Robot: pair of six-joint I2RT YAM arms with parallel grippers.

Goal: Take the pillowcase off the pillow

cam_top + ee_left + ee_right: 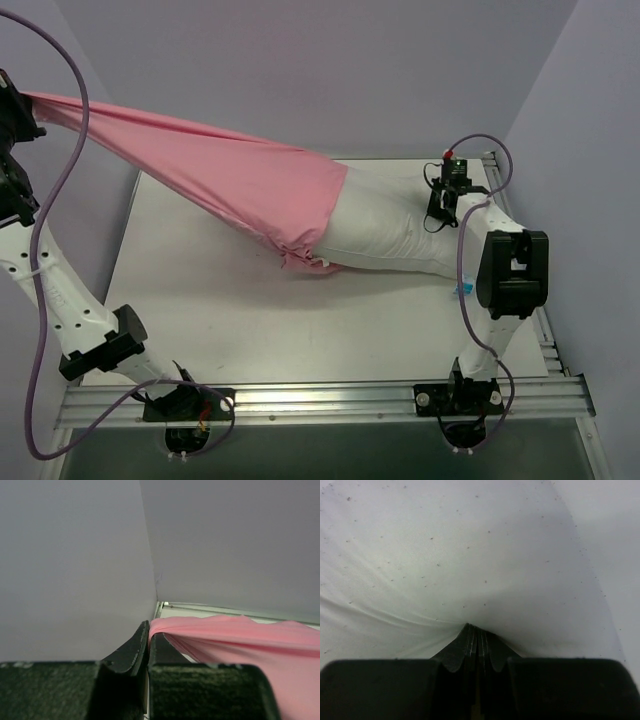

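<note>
The pink pillowcase is stretched taut from the far left corner down to the table's middle, where its bunched open end still wraps the left end of the white pillow. My left gripper is raised high at the far left, shut on the pillowcase's closed end, pink cloth running from its fingertips. My right gripper is shut on the pillow's right end; in the right wrist view white fabric puckers around its closed tips.
White table with aluminium rails along the near edge and right side. Lilac walls enclose the back and sides. A small blue item lies by my right arm.
</note>
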